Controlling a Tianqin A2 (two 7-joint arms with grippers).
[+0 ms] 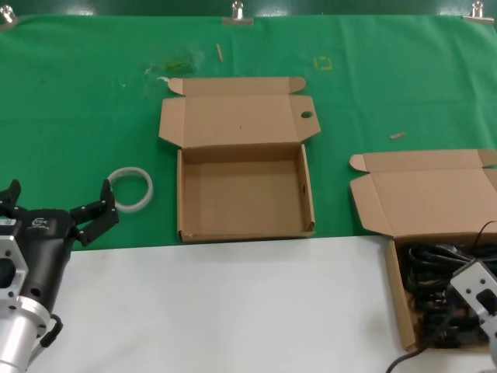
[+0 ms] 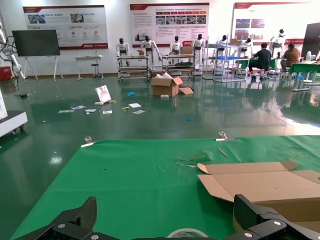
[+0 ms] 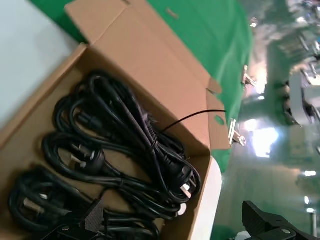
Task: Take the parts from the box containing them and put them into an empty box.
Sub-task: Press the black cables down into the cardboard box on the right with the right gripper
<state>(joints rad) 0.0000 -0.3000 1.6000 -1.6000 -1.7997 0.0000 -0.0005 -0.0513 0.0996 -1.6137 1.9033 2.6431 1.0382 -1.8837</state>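
Note:
The parts, black coiled cables point(image 3: 125, 145) with moulded plugs, lie bundled in the open cardboard box containing them point(image 1: 397, 291) at the table's right front. My right gripper point(image 3: 179, 220) hangs open just above the cables and the box's side wall, with nothing between its fingers. The empty box point(image 1: 309, 194) sits open in the middle, and its lid flap has a small round hole point(image 1: 306, 115). At the left front my left gripper point(image 1: 58, 203) stands open and holds nothing. It is level with the empty box's front and apart from it.
A white translucent tape ring point(image 1: 130, 189) lies on the green cloth point(image 1: 78, 116) between my left gripper and the empty box, and the tape ring point(image 2: 187, 233) also shows between the left fingers. White tabletop point(image 1: 233, 303) runs along the front. Small scraps lie on the far cloth.

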